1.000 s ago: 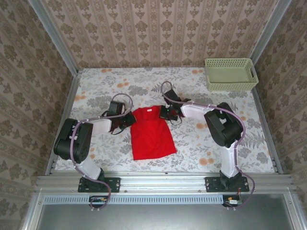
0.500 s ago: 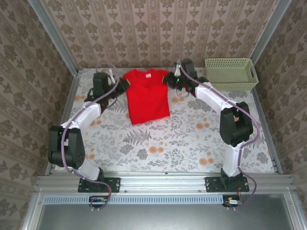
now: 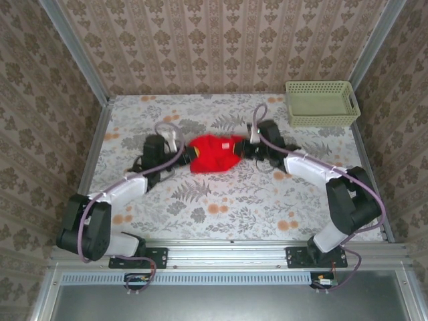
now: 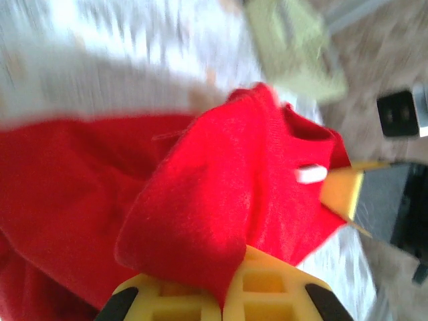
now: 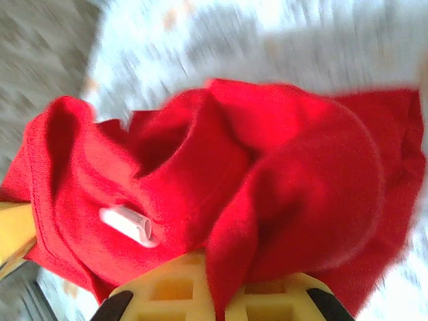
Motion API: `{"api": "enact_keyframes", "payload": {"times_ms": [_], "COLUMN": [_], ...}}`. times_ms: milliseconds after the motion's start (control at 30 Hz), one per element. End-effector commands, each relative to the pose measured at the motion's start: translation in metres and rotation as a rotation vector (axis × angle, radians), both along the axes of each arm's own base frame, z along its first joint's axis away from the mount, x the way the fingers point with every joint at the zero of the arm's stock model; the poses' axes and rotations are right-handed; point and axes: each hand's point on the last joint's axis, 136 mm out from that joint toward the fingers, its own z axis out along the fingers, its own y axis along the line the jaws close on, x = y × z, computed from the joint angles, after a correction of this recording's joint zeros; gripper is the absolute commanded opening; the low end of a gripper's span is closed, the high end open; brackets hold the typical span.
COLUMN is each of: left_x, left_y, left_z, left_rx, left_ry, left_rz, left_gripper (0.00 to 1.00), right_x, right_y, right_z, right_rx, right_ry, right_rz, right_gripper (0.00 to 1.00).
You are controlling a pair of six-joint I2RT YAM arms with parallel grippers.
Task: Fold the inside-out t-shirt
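The inside-out t-shirt (image 3: 214, 153) is a bright red bundle at the middle of the table, bunched between both grippers. My left gripper (image 3: 190, 154) is shut on its left edge, and in the left wrist view a fold of red cloth (image 4: 200, 221) is pinched between the yellow fingers (image 4: 267, 291). My right gripper (image 3: 242, 148) is shut on its right edge; the right wrist view shows the t-shirt (image 5: 267, 194) squeezed between its yellow fingers (image 5: 167, 291), with a white neck label (image 5: 127, 225) facing up.
A pale green basket (image 3: 322, 103) stands at the back right corner. The flowered tablecloth (image 3: 221, 207) lies bare in front of the shirt. Patterned walls close the table at the back and both sides.
Both grippers have come back from the far edge toward the table's middle. The t-shirt, spread flat before, is now gathered into a small bundle between them.
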Motion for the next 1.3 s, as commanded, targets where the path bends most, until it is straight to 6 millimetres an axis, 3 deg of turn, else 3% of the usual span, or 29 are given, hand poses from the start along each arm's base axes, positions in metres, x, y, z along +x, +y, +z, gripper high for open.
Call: {"api": "enact_keyframes", "payload": {"times_ms": [0,133,200,367,400,667,1067,1167,1200,1267], "left_x": [-0.036,-0.059,-0.055,-0.025,-0.019,0.024,0.058,0.059,0.060,0.057], "left_y": [-0.017,-0.018,-0.012,-0.003,-0.001,0.011,0.025,0.023,0.023,0.028], "left_z": [0.004,-0.008,-0.013,-0.009,-0.010,-0.019,-0.071,-0.077,-0.077,-0.073], "left_rx": [-0.030,-0.001,0.031,0.073,0.080,0.140,0.210,0.219,0.223,0.250], "left_ry": [-0.074,-0.050,-0.038,-0.051,-0.050,-0.053,0.084,0.115,0.119,0.140], "left_rz": [-0.086,-0.080,-0.042,0.040,0.055,0.139,0.188,0.175,0.169,0.169], "left_gripper": [0.00,0.00,0.00,0.00,0.00,0.00,0.06,0.19,0.22,0.32], "right_x": [-0.027,-0.049,-0.049,-0.038,-0.034,-0.002,0.011,0.011,0.011,0.011], "right_y": [-0.004,-0.018,-0.020,-0.025,-0.026,-0.038,-0.061,-0.062,-0.064,-0.070], "right_z": [0.002,-0.014,-0.005,-0.003,-0.013,-0.020,-0.059,-0.065,-0.063,-0.054], "right_rx": [-0.032,-0.066,-0.057,-0.088,-0.107,-0.171,-0.260,-0.282,-0.292,-0.306], "right_ry": [-0.063,-0.016,-0.035,-0.053,-0.037,-0.058,-0.013,0.013,0.010,0.000], "right_rz": [0.009,-0.027,-0.041,-0.089,-0.095,-0.166,-0.290,-0.288,-0.295,-0.302], "right_gripper": [0.00,0.00,0.00,0.00,0.00,0.00,0.00,0.00,0.06,0.30]}}
